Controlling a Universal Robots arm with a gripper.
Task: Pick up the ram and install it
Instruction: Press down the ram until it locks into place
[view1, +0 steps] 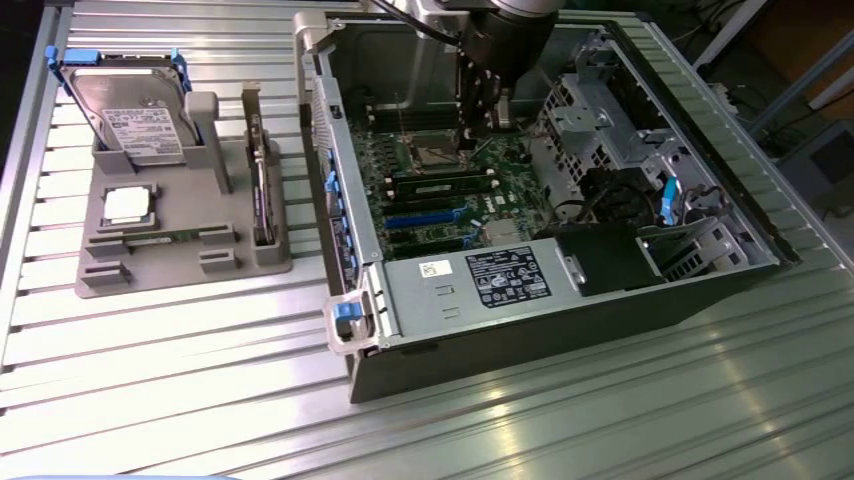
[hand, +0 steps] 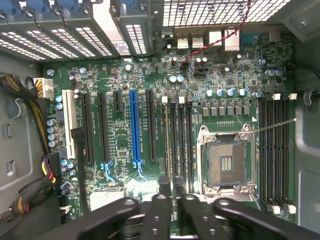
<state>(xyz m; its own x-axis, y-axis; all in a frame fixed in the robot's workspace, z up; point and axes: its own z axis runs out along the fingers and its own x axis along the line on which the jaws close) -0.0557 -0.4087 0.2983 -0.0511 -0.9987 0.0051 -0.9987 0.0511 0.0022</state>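
A long, narrow ram with dark chips stands on edge in one of the black memory slots of the motherboard, inside the open computer case. My gripper hangs inside the case, a little above the board near the processor socket. In the wrist view my gripper is over one end of the memory slots. Its two fingertips are drawn close together and I see nothing between them. The empty socket lies just beside the slots.
A grey holder in the exterior view's left carries a silver hard drive, a square processor chip, a thin green strip and an upright card. Case walls, drive cages and cables surround the board.
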